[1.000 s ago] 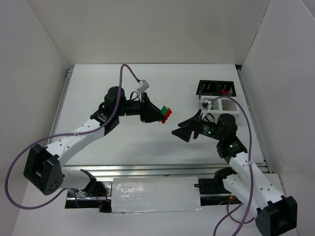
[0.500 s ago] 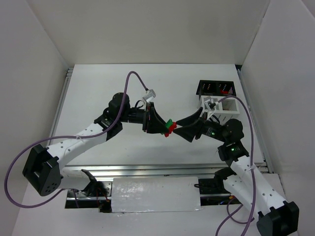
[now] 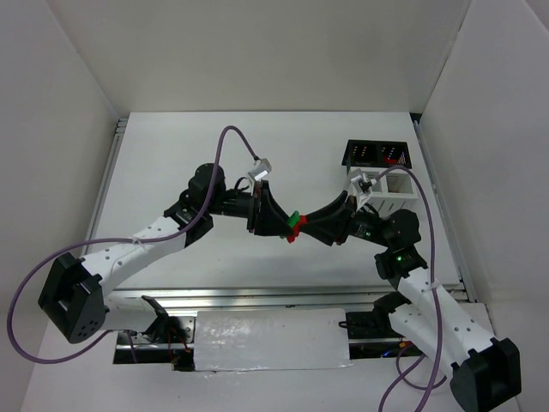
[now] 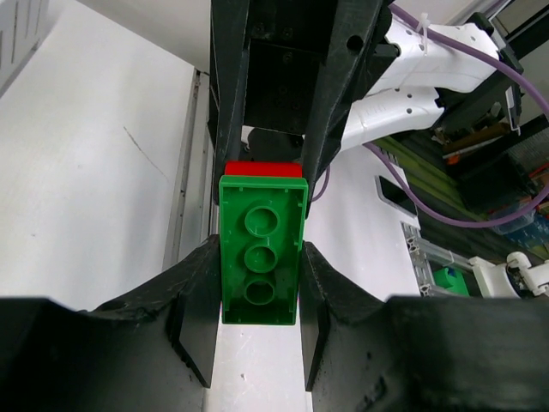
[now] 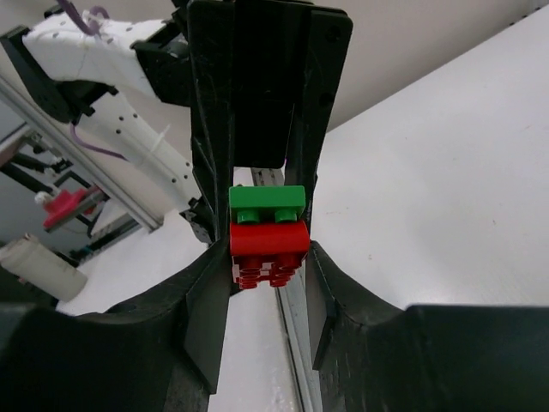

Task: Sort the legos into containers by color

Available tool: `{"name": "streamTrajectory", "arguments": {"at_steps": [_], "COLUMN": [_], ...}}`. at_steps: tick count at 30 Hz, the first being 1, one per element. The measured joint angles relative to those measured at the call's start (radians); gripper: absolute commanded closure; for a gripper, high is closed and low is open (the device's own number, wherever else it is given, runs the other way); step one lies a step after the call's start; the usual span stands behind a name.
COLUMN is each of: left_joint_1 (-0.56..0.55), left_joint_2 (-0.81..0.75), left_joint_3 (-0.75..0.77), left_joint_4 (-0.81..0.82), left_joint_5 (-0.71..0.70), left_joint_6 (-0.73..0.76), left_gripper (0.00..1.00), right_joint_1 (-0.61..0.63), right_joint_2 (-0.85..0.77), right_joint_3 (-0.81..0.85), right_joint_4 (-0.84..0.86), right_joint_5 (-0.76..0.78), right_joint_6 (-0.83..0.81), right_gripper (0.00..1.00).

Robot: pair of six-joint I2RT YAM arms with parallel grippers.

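Observation:
A two-colour lego stack hangs in the air over the middle of the table, a green brick (image 3: 294, 217) joined to a red brick (image 3: 292, 234). My left gripper (image 3: 286, 223) is shut on the green brick (image 4: 260, 253), whose hollow underside faces the left wrist camera. My right gripper (image 3: 302, 228) comes in from the opposite side, its fingers pressed against the sides of the red brick (image 5: 268, 245). The green brick (image 5: 267, 203) lies just beyond it. The containers, one black (image 3: 353, 155) and one white (image 3: 412, 182), stand at the far right.
Something red lies in the black bin's right compartment (image 3: 395, 157). White walls close in the table on the left, back and right. The aluminium rail (image 3: 257, 297) with both arm bases runs along the near edge.
The left arm carried the stack right and toward the near edge. The right arm rose a little to meet it, and its wide-open jaws closed round the red brick.

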Motion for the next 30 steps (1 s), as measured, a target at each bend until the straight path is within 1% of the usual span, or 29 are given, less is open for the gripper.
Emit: {"name": "streamTrajectory", "arguments": {"at_steps": [5, 9, 12, 16, 18, 19, 20, 21, 22, 23, 26, 28, 30], "left_joint_1": [-0.013, -0.014, -0.009, -0.009, -0.009, -0.009, -0.009, -0.009, -0.008, -0.008, -0.003, 0.000, 0.000], "left_joint_2": [-0.026, -0.092, -0.160, -0.232, -0.258, -0.269, -0.277, -0.282, -0.282, -0.282, -0.291, -0.320, -0.359], "left_joint_3": [0.000, 0.000, 0.000, 0.010, 0.014, 0.021, 0.033, 0.059, 0.088, 0.125, 0.203, 0.210, 0.198], "left_joint_4": [-0.060, -0.093, -0.109, -0.178, -0.222, -0.261, -0.305, -0.370, -0.427, -0.496, -0.665, -0.761, -0.852], "left_joint_5": [-0.003, -0.038, -0.056, -0.126, -0.183, -0.226, -0.278, -0.344, -0.408, -0.489, -0.698, -0.812, -0.896], "left_joint_6": [0.039, 0.042, 0.048, 0.071, 0.080, 0.092, 0.099, 0.103, 0.108, 0.116, 0.131, 0.149, 0.161], "left_gripper": [1.00, 1.00, 1.00, 1.00, 1.00, 1.00, 1.00, 1.00, 1.00, 1.00, 1.00, 1.00, 1.00], "right_joint_1": [-0.011, -0.048, -0.095, -0.137, -0.153, -0.157, -0.157, -0.159, -0.163, -0.167, -0.187, -0.214, -0.262], "right_joint_2": [-0.042, -0.055, -0.053, -0.046, -0.047, -0.047, -0.045, -0.036, -0.025, 0.006, 0.126, 0.209, 0.282], "right_joint_3": [-0.047, -0.071, -0.091, -0.087, -0.074, -0.057, -0.032, 0.018, 0.052, 0.118, 0.340, 0.459, 0.531], "right_joint_4": [0.031, 0.053, 0.072, 0.007, -0.050, -0.101, -0.164, -0.248, -0.293, -0.386, -0.580, -0.672, -0.732], "right_joint_5": [-0.054, -0.140, -0.175, -0.139, -0.073, -0.019, 0.070, 0.216, 0.304, 0.436, 0.780, 0.949, 1.078], "right_joint_6": [-0.090, -0.158, -0.170, -0.203, -0.214, -0.220, -0.223, -0.220, -0.223, -0.219, -0.218, -0.214, -0.206], "right_gripper": [1.00, 1.00, 1.00, 1.00, 1.00, 1.00, 1.00, 1.00, 1.00, 1.00, 1.00, 1.00, 1.00]}}
